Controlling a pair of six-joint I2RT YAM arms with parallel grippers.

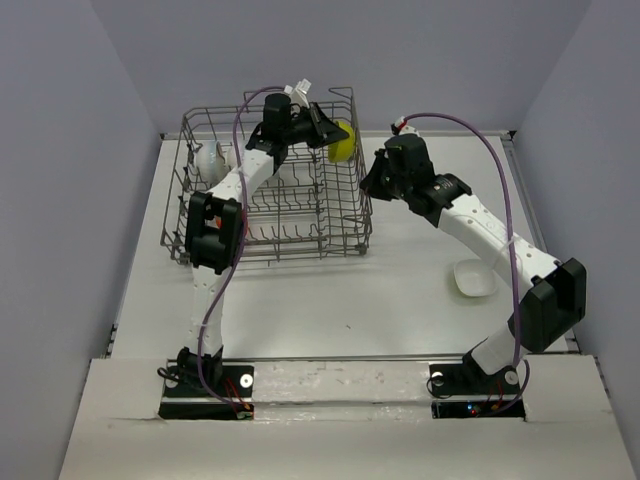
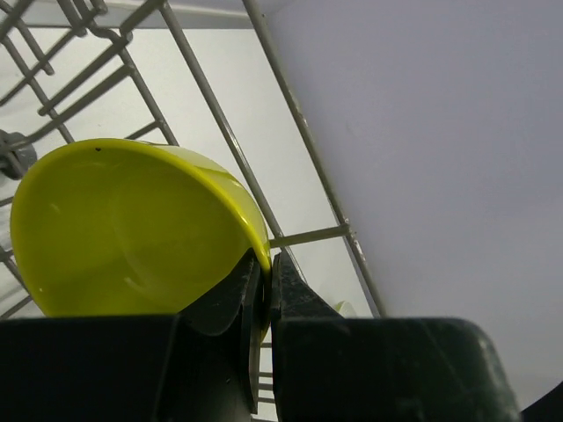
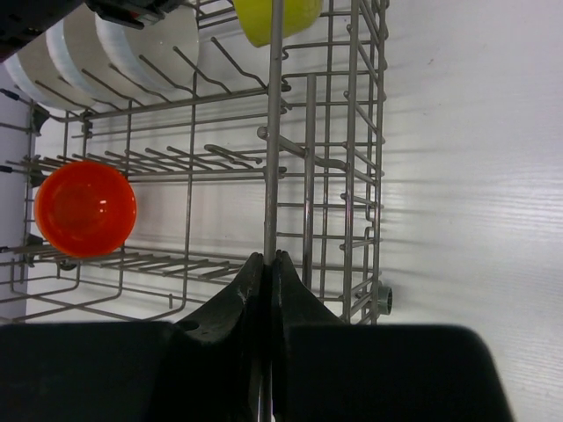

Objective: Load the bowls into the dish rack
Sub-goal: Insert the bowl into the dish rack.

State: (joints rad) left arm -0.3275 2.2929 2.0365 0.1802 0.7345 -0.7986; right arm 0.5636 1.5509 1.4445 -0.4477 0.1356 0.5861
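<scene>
Your right gripper [image 3: 269,268], clamped on 1 wire of the dish rack [image 3: 274,132], could drag it and jar the yellow bowl [image 2: 132,229] from the rim pinch of your left gripper [image 2: 266,286].

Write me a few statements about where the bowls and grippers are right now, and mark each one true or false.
1. The left gripper grips the yellow bowl by its rim. True.
2. The orange bowl sits on the table outside the dish rack. False: it lies inside the dish rack, among the tines.
3. A white bowl lies on the table, outside the rack, beside the right arm. True.
4. The right gripper hangs wide open over the table. False: its jaws are closed on a wire of the dish rack's side.
</scene>
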